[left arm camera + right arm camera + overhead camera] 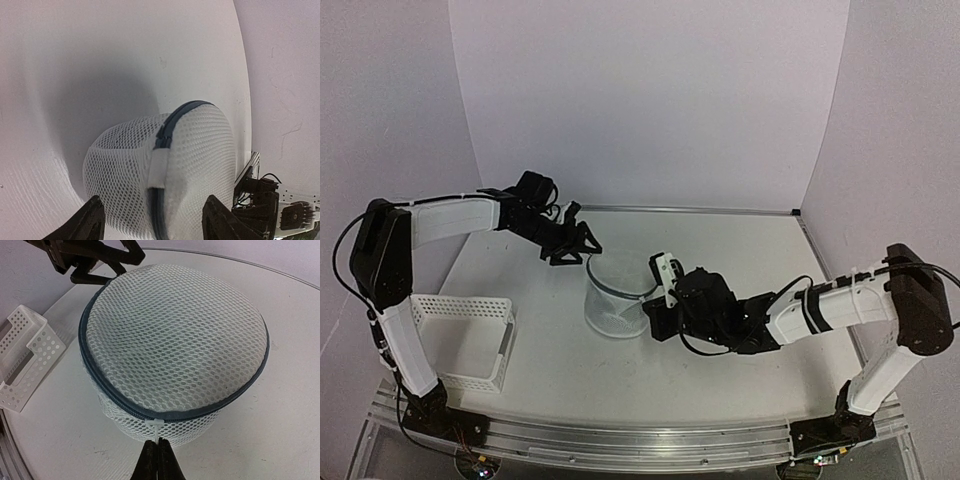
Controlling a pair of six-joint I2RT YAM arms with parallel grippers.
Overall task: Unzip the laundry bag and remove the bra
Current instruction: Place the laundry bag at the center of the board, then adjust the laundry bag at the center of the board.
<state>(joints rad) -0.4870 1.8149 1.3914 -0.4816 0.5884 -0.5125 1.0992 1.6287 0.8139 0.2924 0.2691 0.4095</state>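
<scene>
The laundry bag (615,295) stands in the middle of the table (750,345), a light, soft mesh drum that I think will slide when pulled. My left pincer (152,212) is wide open and empty just beside it. My right pincer (158,452) is pinched closed on the small white zipper tab (158,429), the proper place to hold.

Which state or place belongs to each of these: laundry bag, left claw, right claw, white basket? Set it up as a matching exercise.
Things
1. laundry bag
2. left claw
3. right claw
4. white basket

States or places
A. shut on the zipper pull
B. on the table, near its left edge
C. mid-table, zipper closed where visible
D. open, at the bag's far side

Pairs: 1-C, 2-D, 3-A, 4-B
</scene>
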